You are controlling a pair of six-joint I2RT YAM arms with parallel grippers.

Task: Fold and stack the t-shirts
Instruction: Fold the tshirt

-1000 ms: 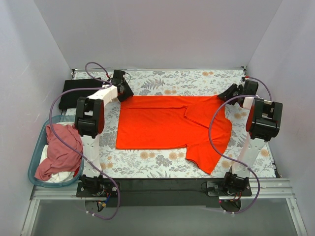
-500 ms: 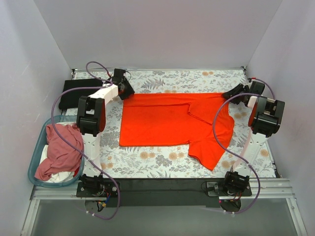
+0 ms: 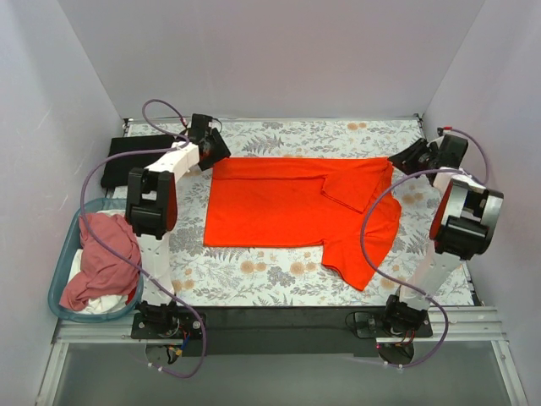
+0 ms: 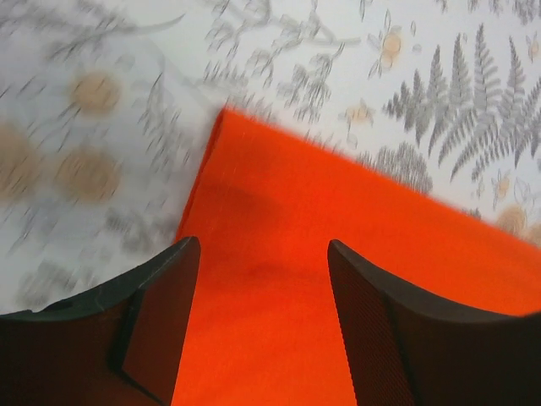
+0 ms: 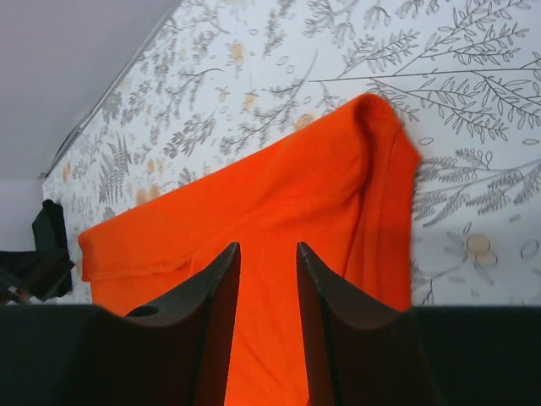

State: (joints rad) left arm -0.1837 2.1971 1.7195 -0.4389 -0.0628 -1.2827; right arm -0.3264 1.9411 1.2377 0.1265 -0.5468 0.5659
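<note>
The shirt is sliding toward upper right across the tabletop, stretching flat for folding, the right end effector partly open over its upper-right corner, the left end effector gaping over its upper-left corner.

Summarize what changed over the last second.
The left gripper and right gripper pulled toward the far wall, the right also outward, dragging the orange t-shirt back and stretching its far edge. Left jaws now stand apart; right jaws are partly open. The basket and black t-shirt are unchanged.
</note>
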